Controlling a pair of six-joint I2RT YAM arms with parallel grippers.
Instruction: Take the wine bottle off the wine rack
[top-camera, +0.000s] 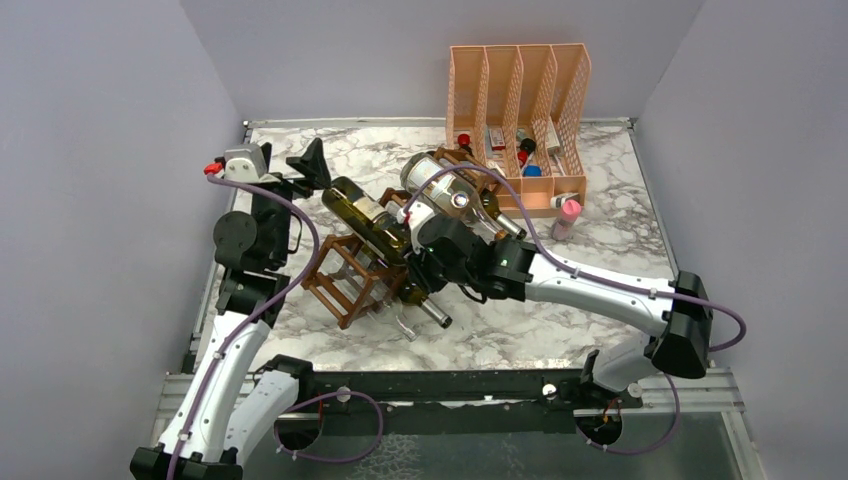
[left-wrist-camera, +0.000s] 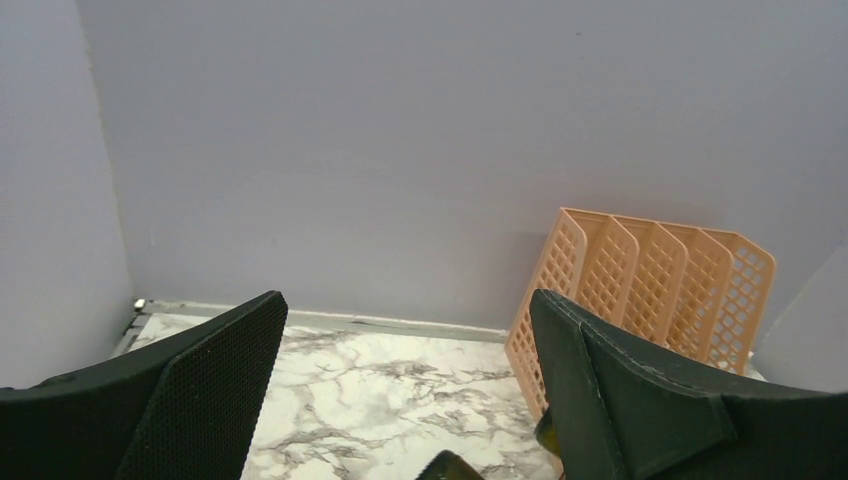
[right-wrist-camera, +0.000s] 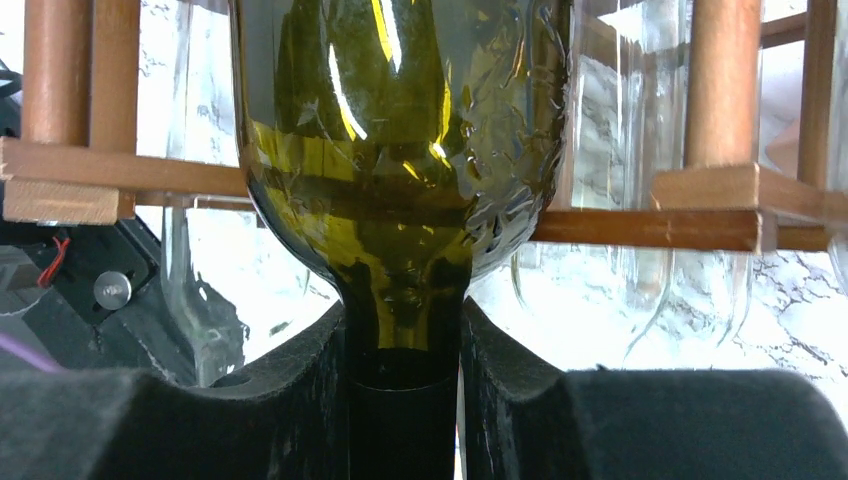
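Left gripper (top-camera: 308, 166) hung over the far left of the marble table (top-camera: 580, 320), well apart from the rack. Its wrist view showed the gripper (left-wrist-camera: 408, 300) with jaws spread wide and nothing between them, only tabletop, grey wall and the peach file organiser beyond.

We noted the wine rack (top-camera: 345, 285) standing left of centre, running diagonally. The wine bottle (top-camera: 365, 215), dark green glass, lay in the rack's upper tier with its base toward the far left and its neck pointing near-right. A pale label band showed on its body; we could not read any print on it.

Right gripper (top-camera: 428, 280) sat at the neck end of that bottle. From the right wrist camera, the gripper (right-wrist-camera: 405, 335) had both pads pressed against the dark neck, closed on it just below the shoulder of the bottle (right-wrist-camera: 400, 150), with the wooden bars of the rack (right-wrist-camera: 640, 228) crossing behind.

A clear bottle (top-camera: 440, 180) lay on the rack just right of the green one; its label was too small to read.

Far right: peach file organiser (top-camera: 520, 75), small capped bottles in and beside it, lettering illegible.
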